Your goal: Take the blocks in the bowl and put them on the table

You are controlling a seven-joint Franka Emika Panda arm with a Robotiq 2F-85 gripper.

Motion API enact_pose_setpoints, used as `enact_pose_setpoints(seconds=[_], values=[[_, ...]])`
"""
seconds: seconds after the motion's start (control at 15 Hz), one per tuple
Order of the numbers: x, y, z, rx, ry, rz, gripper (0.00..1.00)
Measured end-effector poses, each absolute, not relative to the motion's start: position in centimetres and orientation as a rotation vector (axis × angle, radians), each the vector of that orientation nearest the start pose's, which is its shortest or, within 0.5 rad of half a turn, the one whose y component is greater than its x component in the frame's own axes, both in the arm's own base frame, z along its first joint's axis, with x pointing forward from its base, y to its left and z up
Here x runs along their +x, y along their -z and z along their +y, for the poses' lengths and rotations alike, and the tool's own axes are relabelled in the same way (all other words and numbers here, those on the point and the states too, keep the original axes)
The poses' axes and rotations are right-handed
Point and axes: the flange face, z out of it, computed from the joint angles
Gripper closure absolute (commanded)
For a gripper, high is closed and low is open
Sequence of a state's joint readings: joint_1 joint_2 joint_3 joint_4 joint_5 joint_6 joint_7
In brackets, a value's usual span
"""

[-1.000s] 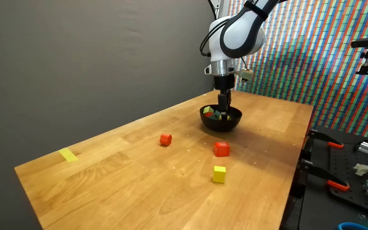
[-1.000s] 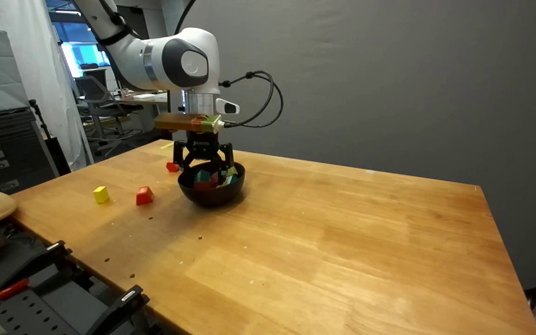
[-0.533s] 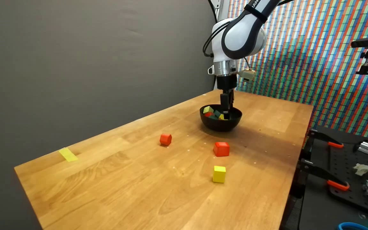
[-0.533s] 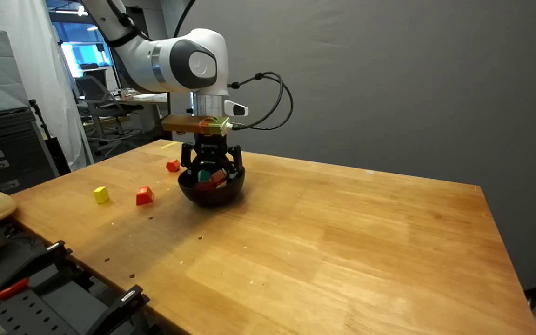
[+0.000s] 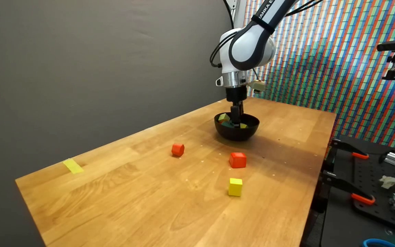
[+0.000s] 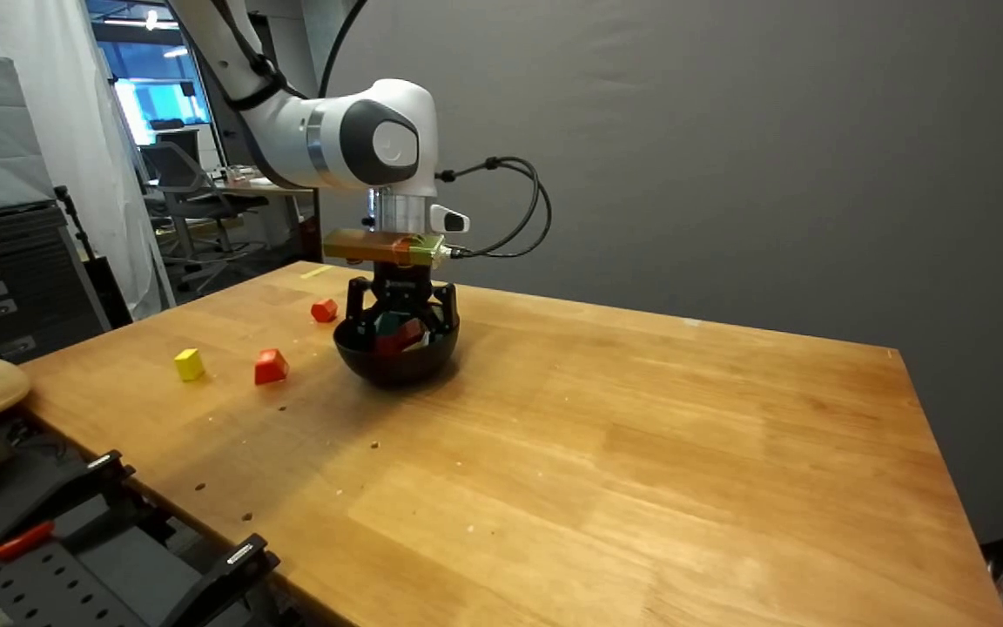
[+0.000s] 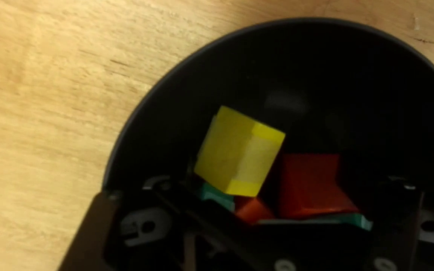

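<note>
Two red blocks [image 5: 238,160], one yellow block [image 5: 235,187], one yellow strip [image 5: 73,166] and one bowl [image 5: 237,133] are counted on the table [image 5: 122,206]; inside, at least five blocks [image 7: 236,150] are noted.

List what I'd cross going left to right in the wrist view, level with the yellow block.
Wooden tabletop → left wall of the black bowl → yellow block → red block.

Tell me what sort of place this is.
Probably a robotics lab or test room beside an office: an exterior view shows a robot arm, a black clamp and, in the background, an office chair near a desk.
</note>
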State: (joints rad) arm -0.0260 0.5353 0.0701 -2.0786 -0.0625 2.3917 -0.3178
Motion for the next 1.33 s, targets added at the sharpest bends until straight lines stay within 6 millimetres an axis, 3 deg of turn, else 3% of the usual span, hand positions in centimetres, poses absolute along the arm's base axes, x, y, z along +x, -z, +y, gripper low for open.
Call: enact_pose_setpoints(seconds=[0.4,0.67,1.07,1.2,1.33], values=[[55.6,-14.3,3.7,-2.998,-0.415,-0.675,0.81],[54.2,-15.8,5.2,-3.02,-0.432,-0.737,0.82],[48.8,-23.5,8.5,-3.146,-0.332,-0.796,0.82],[46.2,-24.3,9.0,-3.139,-0.338,-0.772,0.82],[44.0,-23.4,8.9,-3.103,-0.372,-0.708,0.82]])
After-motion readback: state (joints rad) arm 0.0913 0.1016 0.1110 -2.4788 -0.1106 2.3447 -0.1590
